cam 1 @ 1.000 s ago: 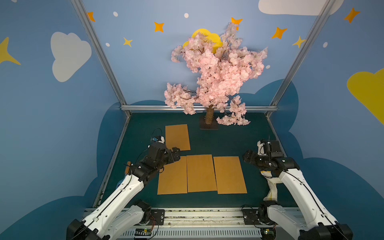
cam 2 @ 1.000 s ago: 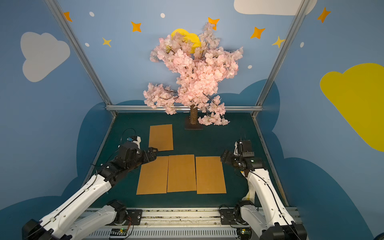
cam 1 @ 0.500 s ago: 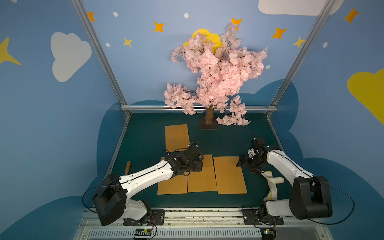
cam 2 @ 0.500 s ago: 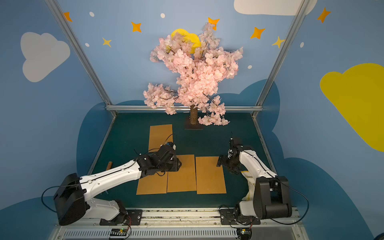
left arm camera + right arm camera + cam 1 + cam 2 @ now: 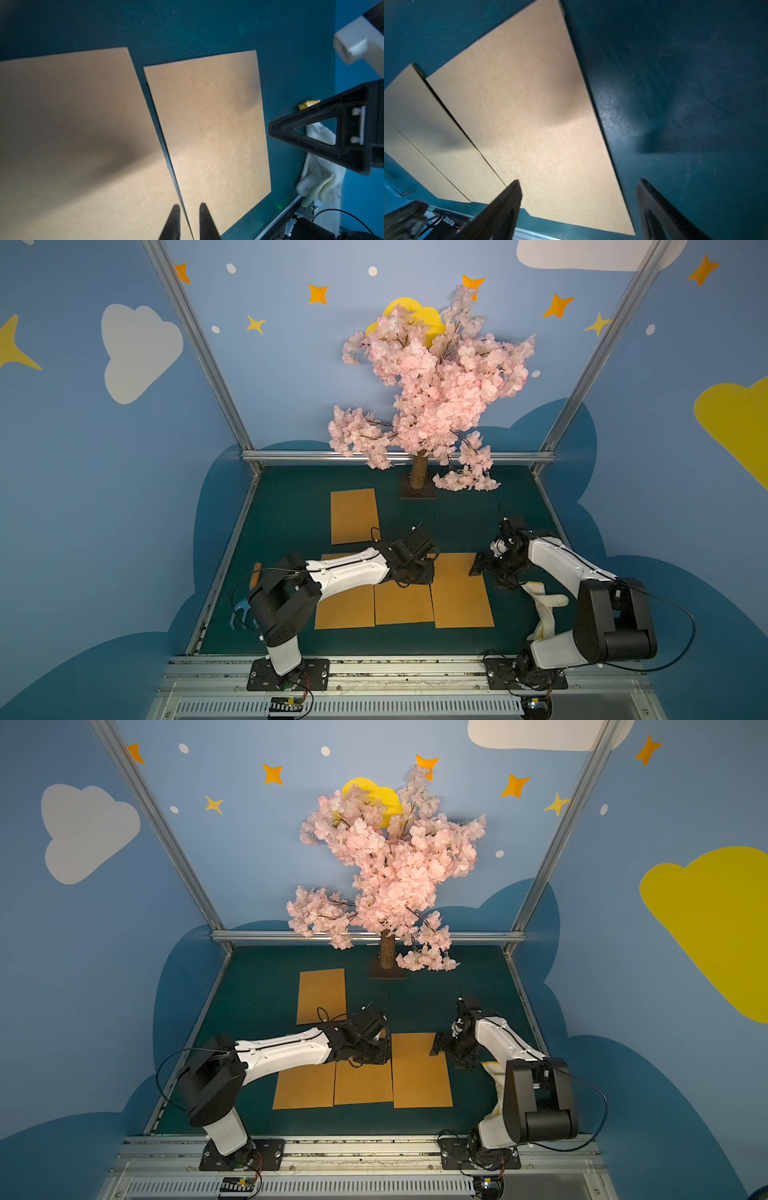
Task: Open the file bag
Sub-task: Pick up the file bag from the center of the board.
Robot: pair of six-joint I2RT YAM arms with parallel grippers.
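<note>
I'm grasping: left gripper (image 5: 189, 205) narrow astride the rightmost file bag (image 5: 461, 593) left edge, hold unclear; right gripper (image 5: 579, 180) wide; next, pinch and lift.

1. In both top views I see three bags in a row at lower centre of the mat (image 5: 291, 510), each just beside the next: left file bag (image 5: 345, 610), middle file bag (image 5: 403, 603), right file bag (image 5: 459, 597).
2. The fourth file bag (image 5: 354, 516) lies behind the row, left of centre.
3. The tree (image 5: 419, 470) stands behind everything, at centre.
4. The glove (image 5: 544, 605) lies right of the row, and the hand tool (image 5: 243, 616) lies left of it.
5. My left gripper (image 5: 189, 209) straddles the middle-right seam.
6. My right gripper (image 5: 579, 181) straddles the right file bag's outer edge.
</note>
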